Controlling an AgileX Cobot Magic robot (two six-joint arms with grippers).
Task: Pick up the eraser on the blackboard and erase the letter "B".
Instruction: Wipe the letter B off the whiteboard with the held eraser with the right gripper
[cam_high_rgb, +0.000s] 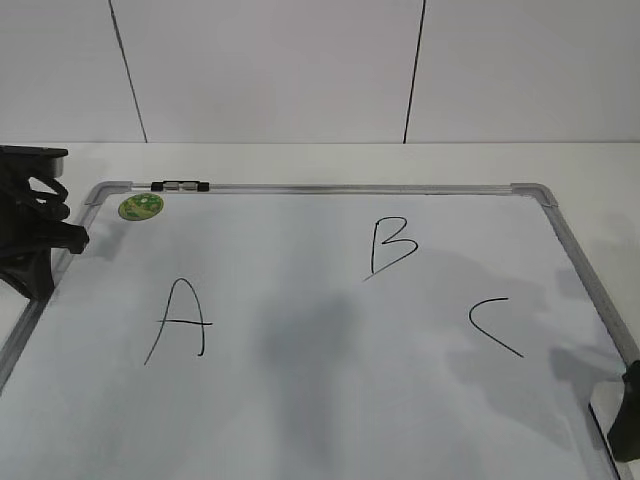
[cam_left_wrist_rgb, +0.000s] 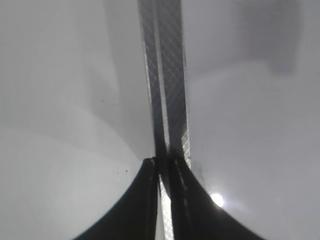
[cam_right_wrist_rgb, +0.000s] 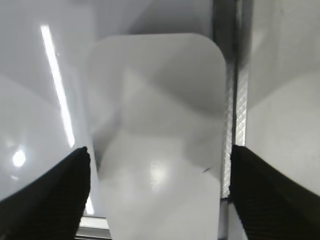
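Straddling the eraser (cam_right_wrist_rgb: 157, 145) with its fingers spread wide to either side, the right gripper (cam_right_wrist_rgb: 159, 192) hangs at the blackboard's (cam_high_rgb: 330, 400) lower right corner, the eraser lying just inside the frame's right edge. Near the top edge, the letter "B" (cam_high_rgb: 391, 246) has bare board all round it. The left gripper (cam_left_wrist_rgb: 164, 172), fingers pressed together, sits over the frame's left edge by the upper left corner.

Count — one blackboard (cam_high_rgb: 300, 400) on the bench (cam_high_rgb: 300, 160). Three handwritten letters on it: one "A" (cam_high_rgb: 178, 320), one letter "B" (cam_high_rgb: 390, 246), one "C" (cam_high_rgb: 492, 325). One round green sticker (cam_high_rgb: 141, 206). One black-and-silver clip (cam_high_rgb: 180, 185) on the top frame. One eraser (cam_right_wrist_rgb: 160, 140) — white, right wrist view.
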